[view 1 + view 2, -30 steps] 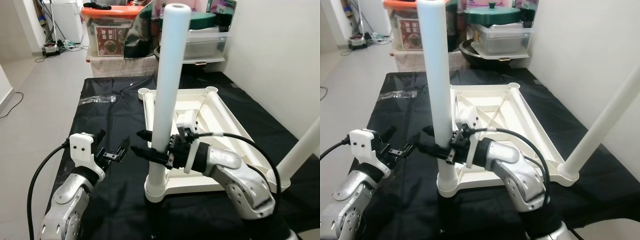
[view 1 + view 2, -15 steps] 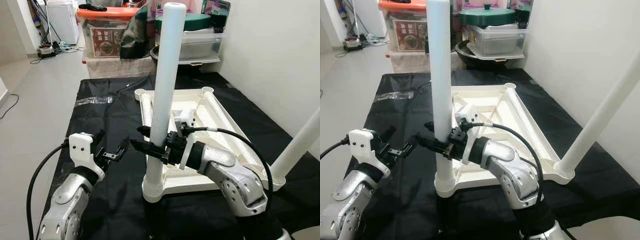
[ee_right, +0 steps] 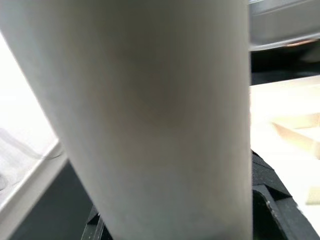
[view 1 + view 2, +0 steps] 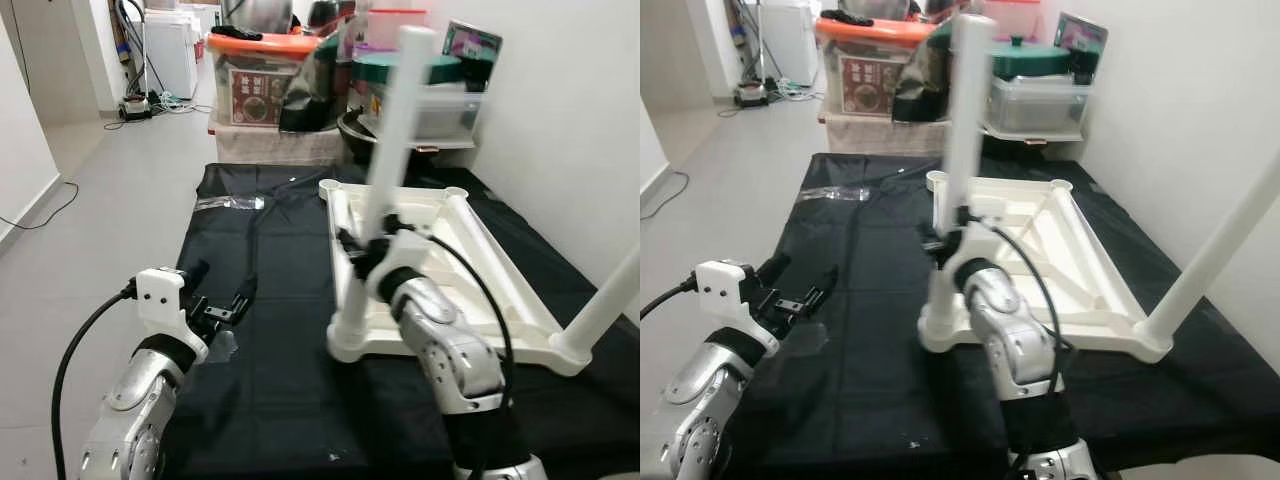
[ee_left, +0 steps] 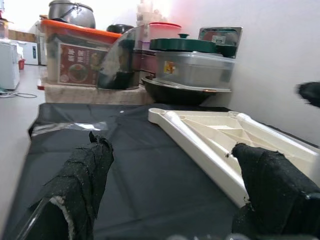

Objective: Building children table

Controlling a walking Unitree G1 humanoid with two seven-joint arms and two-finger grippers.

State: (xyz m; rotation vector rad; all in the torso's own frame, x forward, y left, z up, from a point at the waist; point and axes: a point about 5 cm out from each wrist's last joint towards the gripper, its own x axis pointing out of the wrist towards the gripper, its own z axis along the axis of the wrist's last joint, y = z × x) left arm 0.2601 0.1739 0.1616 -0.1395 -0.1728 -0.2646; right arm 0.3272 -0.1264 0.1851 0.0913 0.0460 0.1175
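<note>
My right gripper (image 4: 362,250) is clamped round the near-left leg (image 4: 962,130), fingers either side of the post just above its socket. My left gripper (image 4: 222,305) hangs spread and empty over the black cloth (image 4: 270,300), at nine o'clock of that leg, well apart from it. The tabletop (image 4: 470,265) lies upside down on the cloth. I judge the build about half done: a second leg (image 4: 1225,245) stands at four o'clock, while the two far sockets (image 4: 936,180) at twelve are bare, still awaiting legs.
</note>
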